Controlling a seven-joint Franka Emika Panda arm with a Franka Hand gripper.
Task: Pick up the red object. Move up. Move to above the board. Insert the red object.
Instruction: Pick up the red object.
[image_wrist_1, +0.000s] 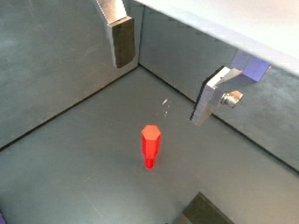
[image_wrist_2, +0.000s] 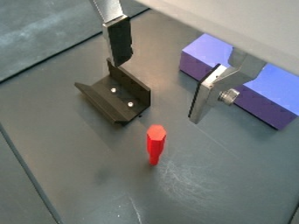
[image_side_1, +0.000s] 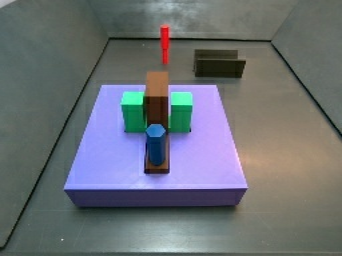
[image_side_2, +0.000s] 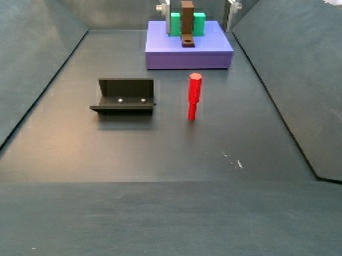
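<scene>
Standing upright on the dark tabletop (image_side_2: 80, 150), the red object (image_wrist_2: 155, 144) awaits pickup; the step in hand is judged to be the approach and grasp, not yet begun.

The purple platform (image_side_1: 158, 150) lies off to one side of the claw and carries the board (image_side_1: 158, 100), flanked by green blocks (image_side_1: 132, 111), with a blue peg (image_side_1: 156, 145) seated in the board's near end. The fixture (image_side_2: 126, 96) stands on the tabletop beside the claw's line of descent, apart from the red object.

The claw (image_wrist_2: 163, 68) hangs above, jaws wide apart and holding nothing; both wrist views show its silver fingers (image_wrist_1: 121, 39) well clear of the peg, which sits below and roughly between them.

Recommendation: centre the claw so the peg lies midway between the pads, descend straight, and close on the upper part of the shaft. An off-centre closure could tip the slim peg. Keeping it vertical should favour the later insertion.
</scene>
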